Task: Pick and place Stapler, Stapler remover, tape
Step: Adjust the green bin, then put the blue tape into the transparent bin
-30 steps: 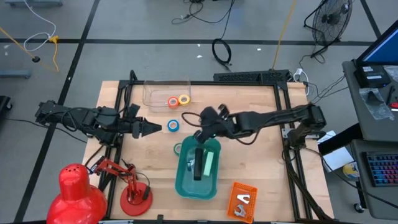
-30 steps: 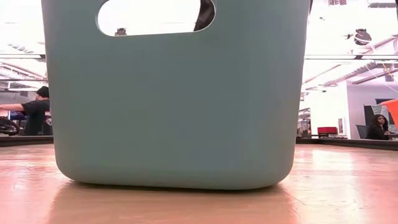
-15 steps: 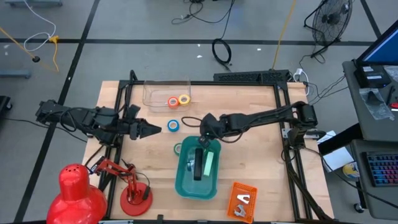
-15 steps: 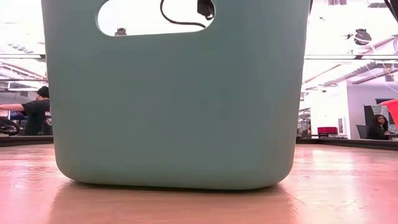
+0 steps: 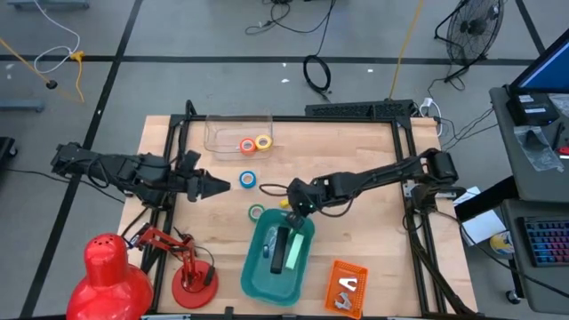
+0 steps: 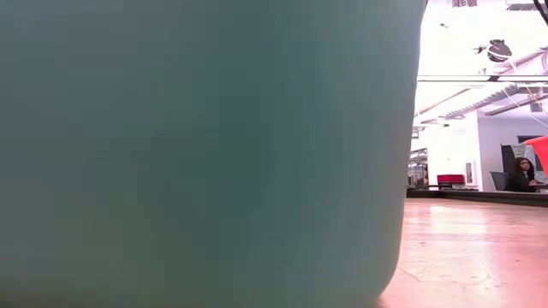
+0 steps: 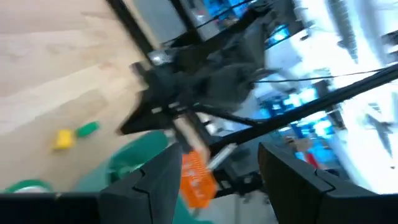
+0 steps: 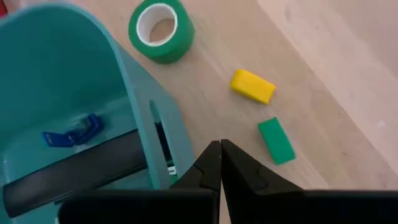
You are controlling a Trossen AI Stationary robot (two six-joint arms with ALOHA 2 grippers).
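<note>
A teal bin [image 5: 277, 258] stands near the table's front edge and fills the low view [image 6: 197, 154]. In it lie a black stapler [image 8: 81, 171] and a blue staple remover [image 8: 71, 135]. My right gripper [image 5: 299, 206] is shut at the bin's far wall [image 8: 219, 149]. A green tape roll [image 8: 160, 29] lies flat on the table beside the bin, and a blue roll [image 5: 248, 180] lies farther back. Orange and yellow rolls [image 5: 254, 142] sit in a clear tray. My left gripper [image 5: 218, 184] hovers open at the table's left, holding nothing [image 7: 214, 186]. My right gripper's shut fingers [image 8: 200, 169] lie against the outer side of the bin's far wall [image 8: 177, 155], next to its handle slot. They slant down from the table's far right side. The bin stands on the table, turned slightly askew.
A yellow block [image 8: 252, 85] and a green block [image 8: 275, 140] lie on the table just beyond my right fingertips. An orange tray [image 5: 345, 286] sits at the near right and a red desk lamp [image 5: 116, 276] at the near left. One person shows in the room behind [image 6: 521, 175].
My right gripper has gone down and toward the table's near edge, tipping more steeply downward. The teal bin has slid toward the near edge and turned a little; in the low view its wall has come much closer, and its handle hole is gone from sight.
</note>
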